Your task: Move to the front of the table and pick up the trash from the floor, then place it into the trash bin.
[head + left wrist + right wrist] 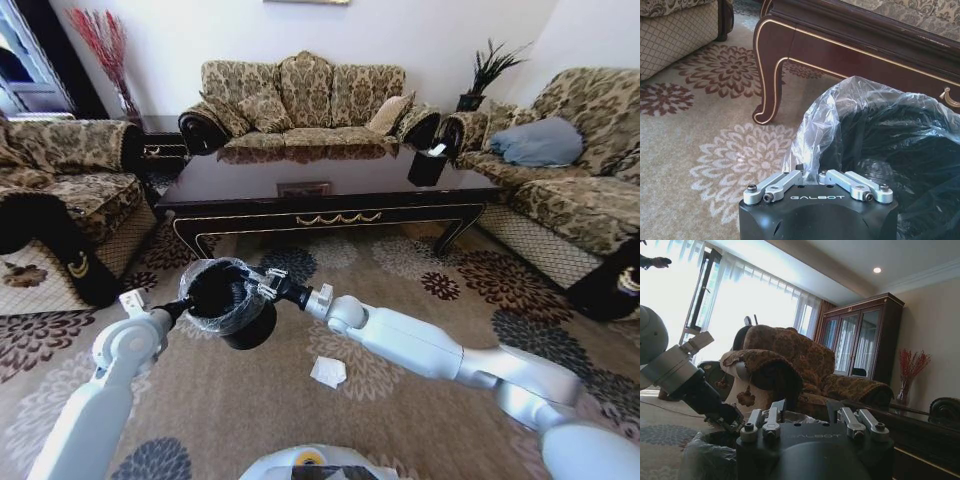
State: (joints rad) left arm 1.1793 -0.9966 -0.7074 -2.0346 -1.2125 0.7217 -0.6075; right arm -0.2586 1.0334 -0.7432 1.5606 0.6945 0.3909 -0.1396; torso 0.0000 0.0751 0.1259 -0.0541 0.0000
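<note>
Above patterned floor point(420, 300), left gripper point(812, 176) fingers pinch trash bin point(228, 300) liner; right gripper point(272, 284) fingers gape.

Glossy wooden table point(330, 195), crinkly plastic-lined trash bin point(225, 300), crumpled paper point(328, 371)

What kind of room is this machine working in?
Most likely a home living room: ornate brown patterned sofas surround a long dark glossy wooden coffee table on beige flower-patterned carpet, and a tall glass-fronted wooden cabinet stands beside a curtained window.
</note>
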